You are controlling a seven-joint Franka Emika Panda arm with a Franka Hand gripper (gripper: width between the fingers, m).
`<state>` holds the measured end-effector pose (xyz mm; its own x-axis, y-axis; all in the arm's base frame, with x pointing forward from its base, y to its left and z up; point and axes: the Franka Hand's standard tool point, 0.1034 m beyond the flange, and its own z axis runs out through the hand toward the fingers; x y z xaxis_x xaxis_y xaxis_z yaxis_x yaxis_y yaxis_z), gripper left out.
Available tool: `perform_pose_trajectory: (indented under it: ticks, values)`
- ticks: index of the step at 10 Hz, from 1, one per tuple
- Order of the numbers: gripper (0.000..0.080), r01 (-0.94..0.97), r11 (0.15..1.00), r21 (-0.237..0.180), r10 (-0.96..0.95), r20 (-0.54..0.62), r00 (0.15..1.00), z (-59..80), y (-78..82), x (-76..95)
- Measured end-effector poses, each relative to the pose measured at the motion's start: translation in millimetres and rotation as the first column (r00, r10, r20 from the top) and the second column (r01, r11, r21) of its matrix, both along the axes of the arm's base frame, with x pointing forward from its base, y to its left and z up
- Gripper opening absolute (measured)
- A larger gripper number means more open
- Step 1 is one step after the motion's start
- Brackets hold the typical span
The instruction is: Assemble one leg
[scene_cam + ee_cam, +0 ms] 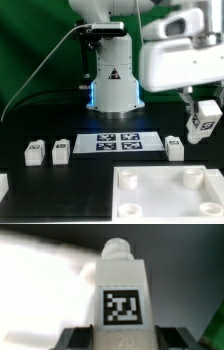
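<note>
My gripper (205, 108) is shut on a leg (206, 120), a small white block with a black-and-white tag, and holds it tilted in the air at the exterior view's right, above the table. In the wrist view the held leg (122, 291) fills the middle, its threaded end pointing away, and the gripper (122, 338) clamps it on both sides. The large white tray-like piece (168, 196) with round corner sockets lies at the front right. Three more legs lie on the table: two at the left (35, 151) (61, 150) and one at the right (174, 150).
The marker board (119, 142) lies flat in front of the robot base (112, 85). Another white part (3, 184) shows at the left edge. A green backdrop stands behind.
</note>
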<state>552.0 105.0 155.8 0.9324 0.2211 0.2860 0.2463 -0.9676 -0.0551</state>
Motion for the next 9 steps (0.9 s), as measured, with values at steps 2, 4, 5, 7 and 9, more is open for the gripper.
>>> perform_pose_trajectory:
  ticks: [2, 4, 5, 7, 9]
  values:
    - [0.0292, 0.020, 1.000, 0.021, -0.023, 0.163, 0.986, 10.2, -8.1, 26.8]
    - [0.0292, 0.032, 0.999, 0.011, -0.034, 0.345, 0.938, 7.2, -19.3, 24.8]
    - [0.0292, 0.045, 0.999, 0.012, -0.045, 0.432, 0.901, 5.0, -26.7, 26.1]
    - [0.0292, 0.025, 1.000, 0.001, -0.024, 0.308, 0.951, -26.1, -28.4, 12.6]
    - [0.0292, 0.016, 1.000, -0.002, -0.015, 0.307, 0.952, -26.4, -29.0, 16.2]
